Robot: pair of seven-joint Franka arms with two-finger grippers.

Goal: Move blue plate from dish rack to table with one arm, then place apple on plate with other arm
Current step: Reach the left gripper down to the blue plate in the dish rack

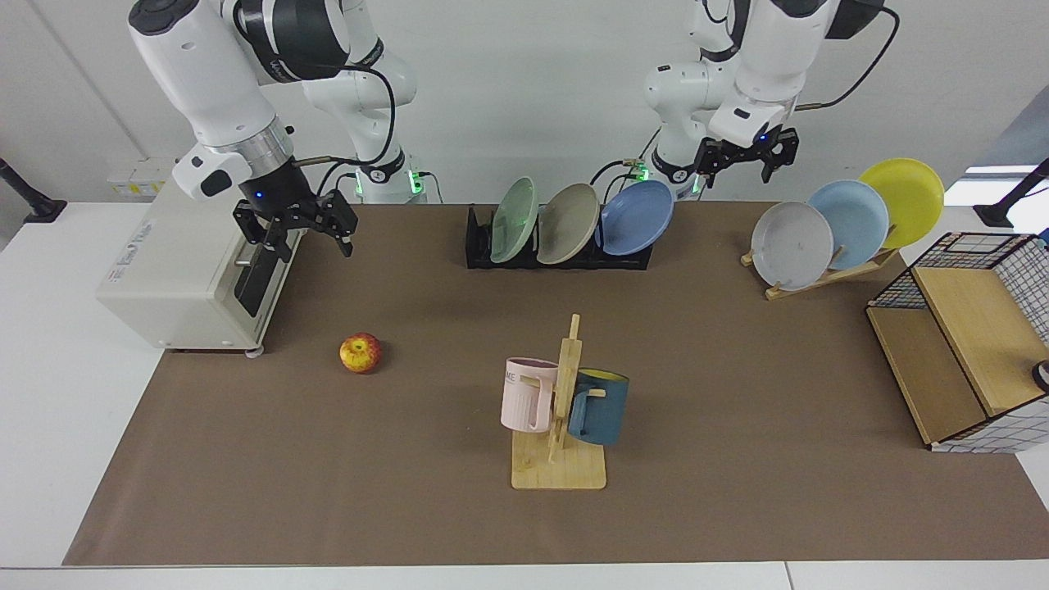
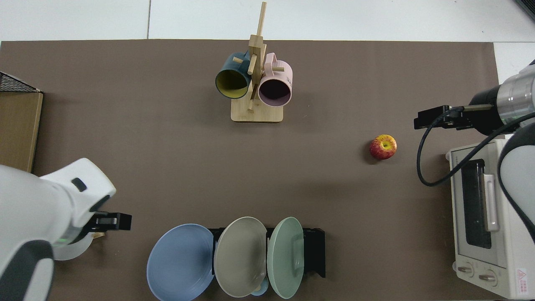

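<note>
I see the table [image 1: 737, 508] under its brown mat, white wall behind. At its far edge the dish rack [image 1: 557, 254] props the blue plate [image 1: 637, 217] tilted on edge, easy to pinch. My left gripper [image 1: 746, 156] hangs just beside it, jaws spread, nothing held. The right gripper [image 1: 305, 229] waits by the toaster oven [image 1: 176, 279], jaws wide, with the apple [image 1: 360, 352] nearer.
</note>
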